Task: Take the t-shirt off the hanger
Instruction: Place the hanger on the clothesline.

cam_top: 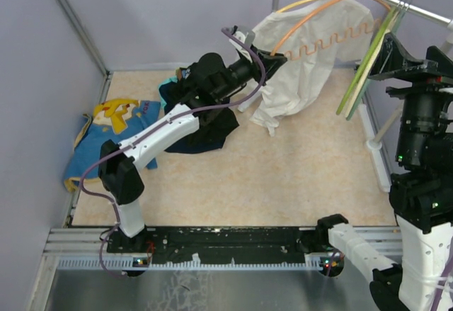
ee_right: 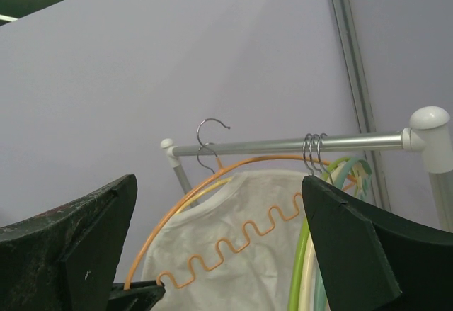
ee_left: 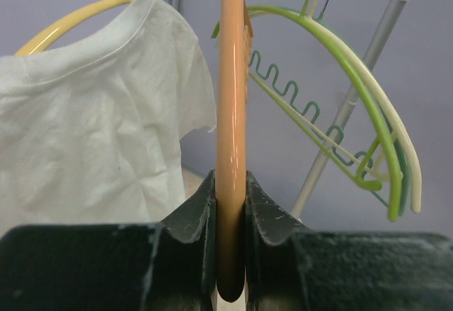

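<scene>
A white t-shirt [cam_top: 304, 63] hangs from the rail on a yellow hanger [ee_left: 64, 24] that runs through its neck. A bare orange hanger [cam_top: 311, 10] with a wavy bar hangs in front of it. My left gripper [ee_left: 230, 183] is shut on the lower end of the orange hanger [ee_left: 231, 77], with the t-shirt [ee_left: 92, 127] just behind it. My right gripper [ee_right: 219, 183] stands open at the right, below the rail and apart from it, nothing between its fingers. From there the t-shirt [ee_right: 241, 268] shows behind the orange hanger [ee_right: 233, 162].
The metal rail [cam_top: 396, 3] crosses the back right on a white stand. Green and pale hangers [cam_top: 368, 59] hang at its right end, close to my right arm. A blue and yellow garment [cam_top: 106, 130] and a dark garment [cam_top: 205, 123] lie on the table at left.
</scene>
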`<state>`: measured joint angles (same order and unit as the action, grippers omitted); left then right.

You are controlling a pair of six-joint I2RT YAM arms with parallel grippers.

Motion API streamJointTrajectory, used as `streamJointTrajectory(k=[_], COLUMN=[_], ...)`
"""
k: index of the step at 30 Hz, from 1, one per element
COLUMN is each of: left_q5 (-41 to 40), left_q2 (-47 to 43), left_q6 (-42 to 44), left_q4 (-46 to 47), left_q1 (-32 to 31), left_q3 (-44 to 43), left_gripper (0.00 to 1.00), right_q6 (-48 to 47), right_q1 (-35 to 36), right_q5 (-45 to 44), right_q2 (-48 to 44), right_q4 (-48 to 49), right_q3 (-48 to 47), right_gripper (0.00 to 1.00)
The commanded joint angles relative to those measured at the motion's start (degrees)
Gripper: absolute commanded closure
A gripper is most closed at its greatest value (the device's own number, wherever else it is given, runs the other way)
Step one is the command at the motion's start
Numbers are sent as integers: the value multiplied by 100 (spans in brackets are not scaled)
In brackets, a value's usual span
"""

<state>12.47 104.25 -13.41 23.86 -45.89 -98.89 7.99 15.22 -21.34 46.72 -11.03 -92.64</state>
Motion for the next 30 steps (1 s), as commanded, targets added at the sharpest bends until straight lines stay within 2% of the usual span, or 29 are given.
streamJointTrajectory(k=[1, 15, 16, 18, 20, 21, 22, 25, 30], left_q5=[21, -106, -111, -150, -242, -291, -318, -410, -430], left_q2=[268, 656, 632, 537, 350, 223, 96, -271, -998], left_q6=[41, 329, 350, 409, 454, 484, 516, 617, 718], left_q4=[372, -149, -224, -350, -325, -298, -275, -303, -461], left_q1=[-90, -210, -210, -209, -210, -203, -209, -200, -201], left_q3=[-530, -759, -752, -665, -397, -237, -83, 305, 925], left_gripper=[100, 100, 94, 68, 45, 36, 30, 22, 19], right_q6=[-56, 181, 223, 310, 379, 399, 412, 484, 676], right_q1=[33, 31, 31, 33, 33, 33, 33, 33, 29], right_q5=[-30, 195, 224, 304, 407, 479, 545, 722, 869], right_q2=[-97, -56, -34, 48, 186, 254, 339, 479, 651], right_q4=[59, -116, -134, -215, -316, -359, -380, -351, -291], right_q3=[-65, 87, 97, 64, -10, -44, -66, -51, -3], right_gripper=[1, 1, 1, 1, 1, 1, 1, 1, 2])
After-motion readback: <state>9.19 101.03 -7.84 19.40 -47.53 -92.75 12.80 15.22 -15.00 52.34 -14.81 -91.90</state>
